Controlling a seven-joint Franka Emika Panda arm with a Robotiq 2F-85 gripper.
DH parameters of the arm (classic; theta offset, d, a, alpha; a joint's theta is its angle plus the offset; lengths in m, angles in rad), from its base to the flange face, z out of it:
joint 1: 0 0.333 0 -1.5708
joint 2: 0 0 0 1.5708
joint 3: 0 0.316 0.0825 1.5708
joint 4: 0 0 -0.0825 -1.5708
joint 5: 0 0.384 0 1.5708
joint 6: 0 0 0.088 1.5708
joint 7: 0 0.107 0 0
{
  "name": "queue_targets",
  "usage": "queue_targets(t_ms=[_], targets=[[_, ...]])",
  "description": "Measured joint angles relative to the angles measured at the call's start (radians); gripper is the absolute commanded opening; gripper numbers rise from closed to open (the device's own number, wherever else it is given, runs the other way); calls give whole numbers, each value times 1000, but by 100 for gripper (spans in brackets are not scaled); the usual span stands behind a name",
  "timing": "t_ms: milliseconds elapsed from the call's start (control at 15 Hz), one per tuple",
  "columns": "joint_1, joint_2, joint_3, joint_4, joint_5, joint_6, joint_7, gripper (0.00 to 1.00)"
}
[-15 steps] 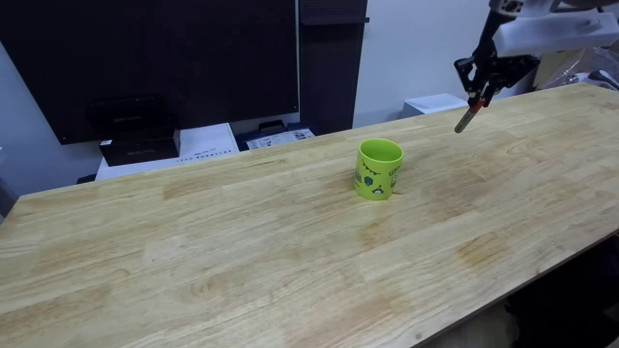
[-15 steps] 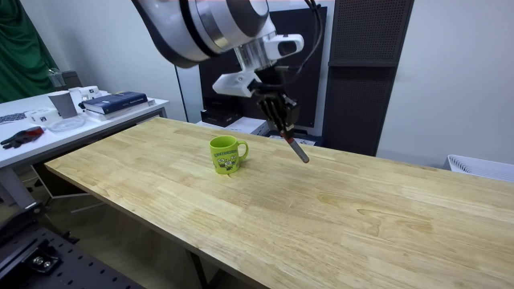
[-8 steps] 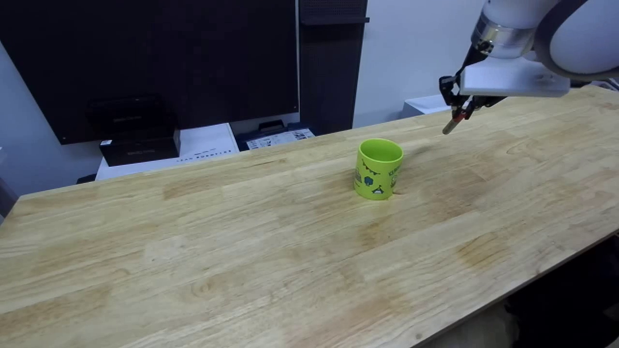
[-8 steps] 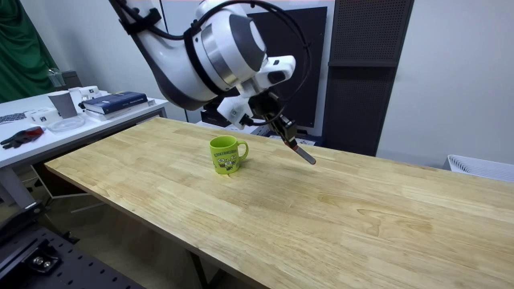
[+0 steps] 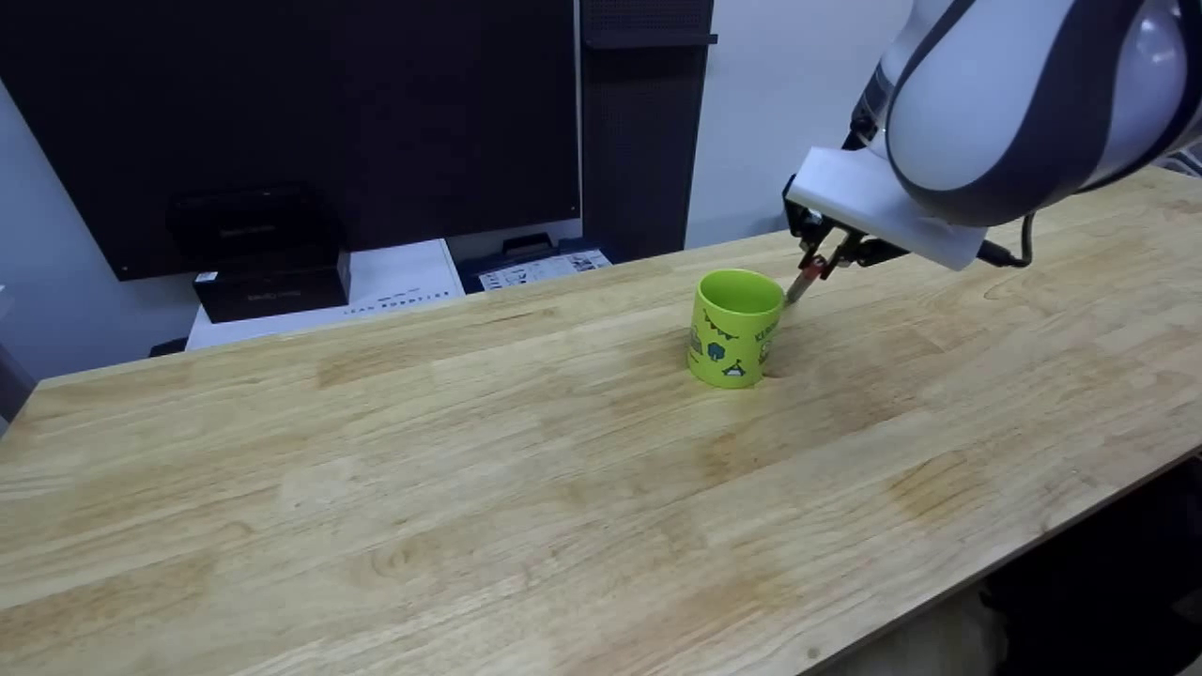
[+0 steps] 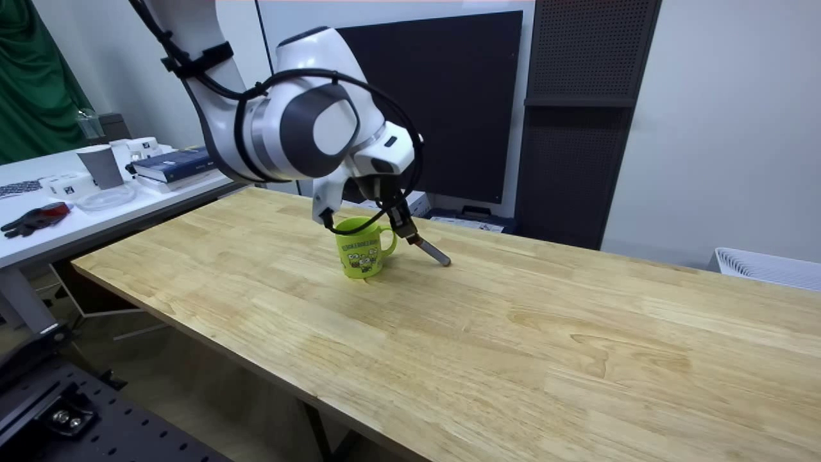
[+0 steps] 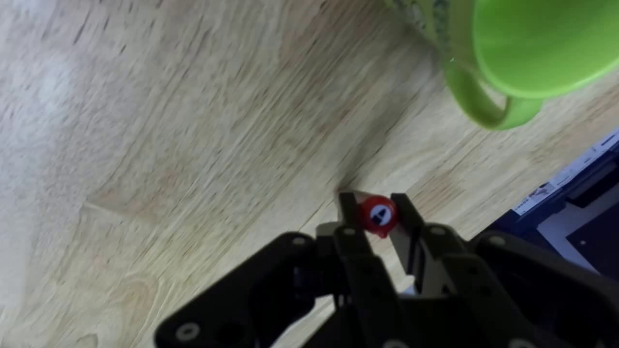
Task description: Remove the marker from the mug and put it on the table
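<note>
The lime-green mug [image 5: 736,329] stands upright on the pale wooden table [image 5: 470,488]. It also shows in an exterior view [image 6: 360,253], with its handle toward the gripper, and at the top right of the wrist view [image 7: 546,48]. My gripper [image 7: 373,205] is shut on the marker [image 7: 380,215], gripping its red end. The marker is outside the mug, on the handle side, tilted with its grey end down [image 6: 436,253]. That end is close to the table; I cannot tell whether it touches. In an exterior view the mug's rim partly hides the marker's lower end [image 5: 798,286].
The table's far edge lies close behind the gripper. Beyond it are a blue case [image 6: 471,215] and a black box [image 5: 272,282] on a white box. A white side table with a dark blue book [image 6: 170,168] and a grey cup [image 6: 101,168] stands past the table's end.
My gripper has moved toward the mug and down, carrying the marker. The marker's free end is now nearer the table and the mug's handle. The mug has not moved.
</note>
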Motion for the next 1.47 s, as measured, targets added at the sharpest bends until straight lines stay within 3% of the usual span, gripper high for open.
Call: queue_targets(t_ms=[67,200,267,1000,1067,1200,1467], targets=[[-34,0,45,0,28,17,-19,21],[-62,-1,73,0,33,27,-25,21],[-67,-1,75,0,33,27,-26,5],[-68,42,91,-14,265,6,-316,5],[-68,49,91,-14,276,1,-331,46],[-72,58,98,-14,289,-17,-355,53],[-78,54,103,-14,306,-67,-389,81]])
